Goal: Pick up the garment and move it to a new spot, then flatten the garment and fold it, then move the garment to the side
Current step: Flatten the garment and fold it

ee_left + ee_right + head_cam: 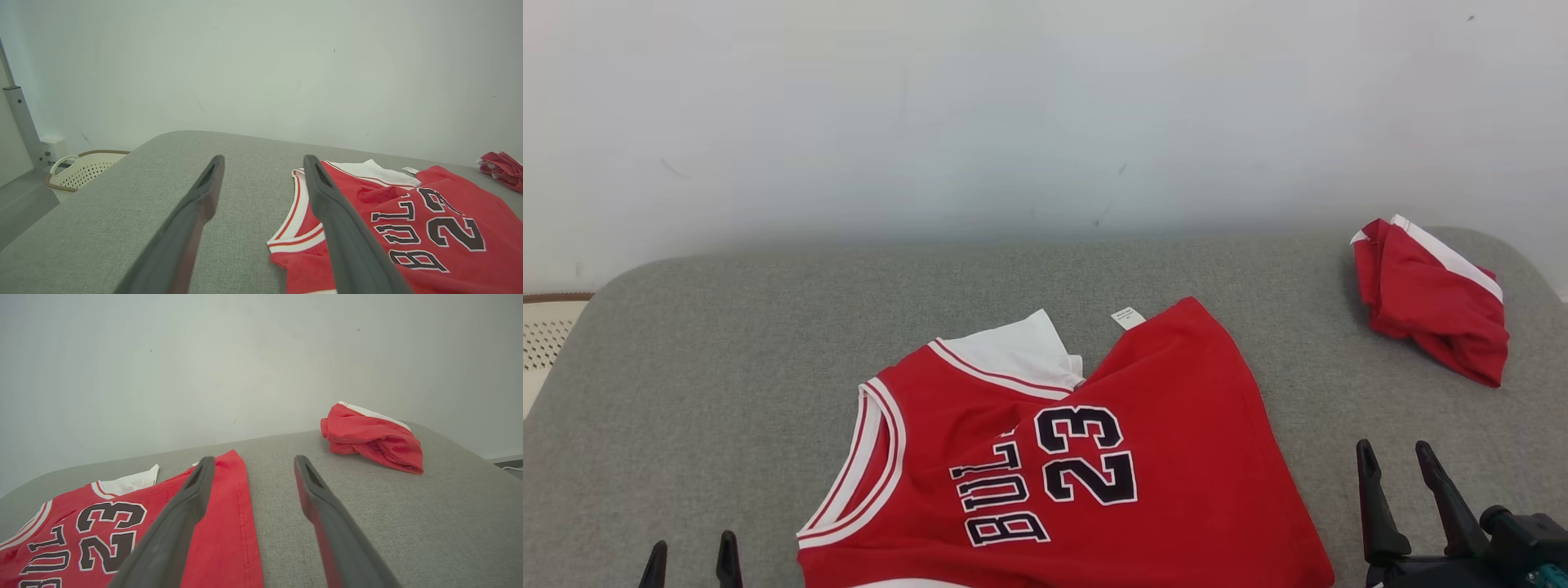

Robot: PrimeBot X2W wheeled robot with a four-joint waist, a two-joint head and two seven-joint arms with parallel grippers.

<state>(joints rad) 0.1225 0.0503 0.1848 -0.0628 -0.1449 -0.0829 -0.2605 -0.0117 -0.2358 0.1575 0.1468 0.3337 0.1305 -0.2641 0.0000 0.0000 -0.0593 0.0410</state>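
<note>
Head view: the red jersey [1094, 474] lies spread out, number side up, on the near middle of the grey surface [727, 343], with a white part showing at its far edge. The left fingers [727, 563] stand wide apart and empty near its left side, and the right fingers [1376, 506] stand wide and empty near its right side. A bundled red-and-white cloth [1429, 302] sits well apart at the far right corner.

The garment [1176, 457] is red, with white armhole and neck bands carrying thin red stripes, a white panel, and black "BUL" and "23" outlined in white. The surface [727, 343] is flecked grey. The bunched cloth [1429, 302] is red with a white stripe, the basket [88, 169] cream with dotted holes and a brown rim, and the left claw [692, 543] and right claw [1393, 447] are black.
</note>
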